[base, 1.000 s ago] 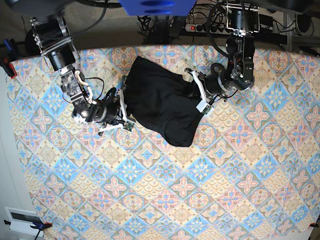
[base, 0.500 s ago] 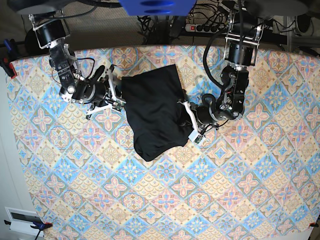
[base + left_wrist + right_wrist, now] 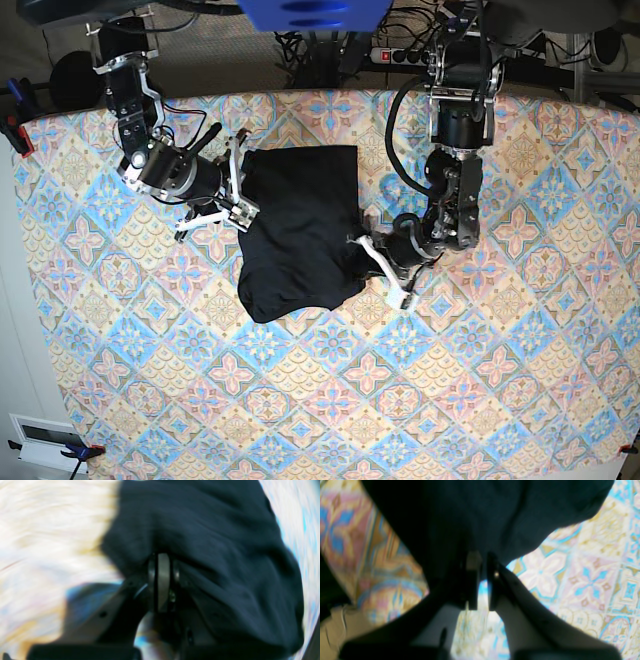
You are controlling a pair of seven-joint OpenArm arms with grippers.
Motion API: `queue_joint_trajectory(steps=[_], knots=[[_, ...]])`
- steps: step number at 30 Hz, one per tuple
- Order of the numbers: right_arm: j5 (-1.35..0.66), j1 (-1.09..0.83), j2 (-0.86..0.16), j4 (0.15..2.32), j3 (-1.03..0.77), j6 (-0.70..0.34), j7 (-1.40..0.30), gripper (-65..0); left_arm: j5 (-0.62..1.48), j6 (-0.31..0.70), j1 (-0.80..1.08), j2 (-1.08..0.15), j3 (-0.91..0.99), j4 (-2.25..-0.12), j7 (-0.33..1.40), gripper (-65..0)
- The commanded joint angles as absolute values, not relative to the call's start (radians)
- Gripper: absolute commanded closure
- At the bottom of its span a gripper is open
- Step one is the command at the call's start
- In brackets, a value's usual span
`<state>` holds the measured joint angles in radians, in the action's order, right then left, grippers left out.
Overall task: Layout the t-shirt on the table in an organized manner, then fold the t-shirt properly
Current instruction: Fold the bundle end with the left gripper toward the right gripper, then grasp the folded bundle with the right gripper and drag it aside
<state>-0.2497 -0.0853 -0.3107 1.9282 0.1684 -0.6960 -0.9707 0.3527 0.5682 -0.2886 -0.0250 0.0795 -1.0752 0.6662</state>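
The black t-shirt (image 3: 300,230) lies bunched in a rough rectangle on the far middle of the patterned table (image 3: 450,380). My right gripper (image 3: 242,186) is at its left edge. In the right wrist view its jaws (image 3: 481,560) stand almost together, pinching the t-shirt (image 3: 495,510) at the tips, with the table (image 3: 582,567) showing below. My left gripper (image 3: 360,242) sits at the shirt's right edge. In the blurred left wrist view it (image 3: 160,563) is shut on a fold of the t-shirt (image 3: 225,542).
A power strip with cables (image 3: 400,52) lies beyond the table's far edge. A red clamp (image 3: 15,132) grips the left edge. A white device (image 3: 45,440) sits off the near left corner. Both arms reach down from the far side.
Both arms carried the shirt: it swung left and squared up. The right gripper rose toward the far left and kept its jaws nearly shut; the left gripper came down toward the table's middle.
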Motion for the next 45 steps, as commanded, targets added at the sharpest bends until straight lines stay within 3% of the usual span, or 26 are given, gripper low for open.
queue_joint_trajectory(steps=[1,8,16,22,32,45], knots=[[-0.262,-0.076,-0.289,1.945,0.165,-0.698,-0.951,-1.3,0.394,0.575,-0.291,-0.036,0.128,-1.113,0.668,-1.2],[-0.26,-0.071,-0.113,1.905,0.166,-0.698,-0.951,-0.1,0.469,0.575,-0.17,-0.084,0.389,-1.31,0.806,-1.2],[-0.259,0.059,0.004,1.727,0.163,-0.698,-0.943,-0.1,0.555,0.575,0.002,-0.128,0.424,-1.48,0.829,-1.2],[-0.259,0.113,0.018,1.639,0.163,-0.698,-0.929,-0.1,0.567,0.575,0.067,-0.128,0.424,-1.521,0.826,-1.2],[-0.257,0.171,0.044,1.313,0.17,-0.698,-0.843,-0.1,0.567,0.575,0.073,-0.128,0.424,-1.521,0.826,-1.2],[-0.262,0.151,0.085,1.587,0.173,-0.698,-0.911,-0.1,0.567,0.575,0.077,-0.128,0.424,-1.521,0.826,-1.2]])
